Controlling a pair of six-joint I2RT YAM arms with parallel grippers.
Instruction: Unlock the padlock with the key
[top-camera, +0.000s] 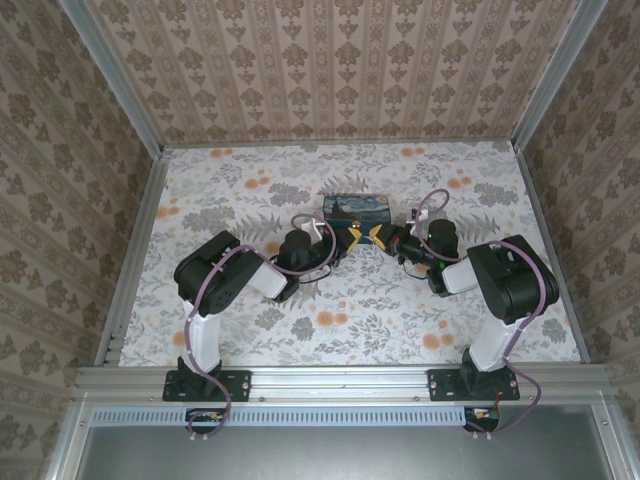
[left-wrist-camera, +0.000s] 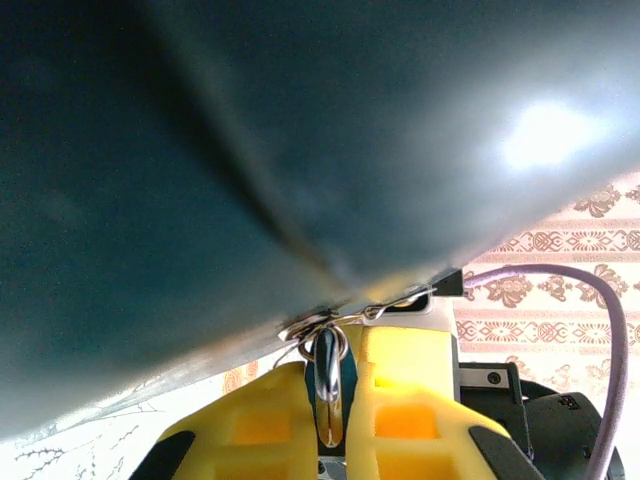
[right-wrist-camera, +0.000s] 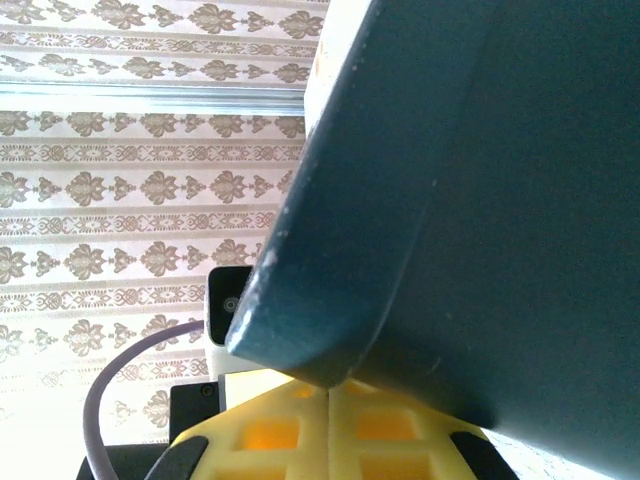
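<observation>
Padlock (left-wrist-camera: 328, 395), seemingly the silvery piece under the edge of the blue tin (left-wrist-camera: 300, 150), sits pinched in the left gripper (left-wrist-camera: 333, 362); right gripper (right-wrist-camera: 328, 402) fingers press together. Judged light, rigid, slick: clamp its flat sides firmly.

1. I'm working in a robot test cell, not a real room: bare aluminium posts (top-camera: 110, 75) frame the corners, and the walls between them (top-camera: 340, 60) are flat panels papered in a brown damask print.
2. The counter (top-camera: 250, 180) wears a floral cloth, a homely dressing over lab hardware.
3. A slotted aluminium rail (top-camera: 340, 380) runs along the near edge, and my left arm (top-camera: 205, 300) and right arm (top-camera: 505, 290) are bolted to it on black plates.
4. Purple cables (top-camera: 225, 400) loop loose from the bases.
</observation>
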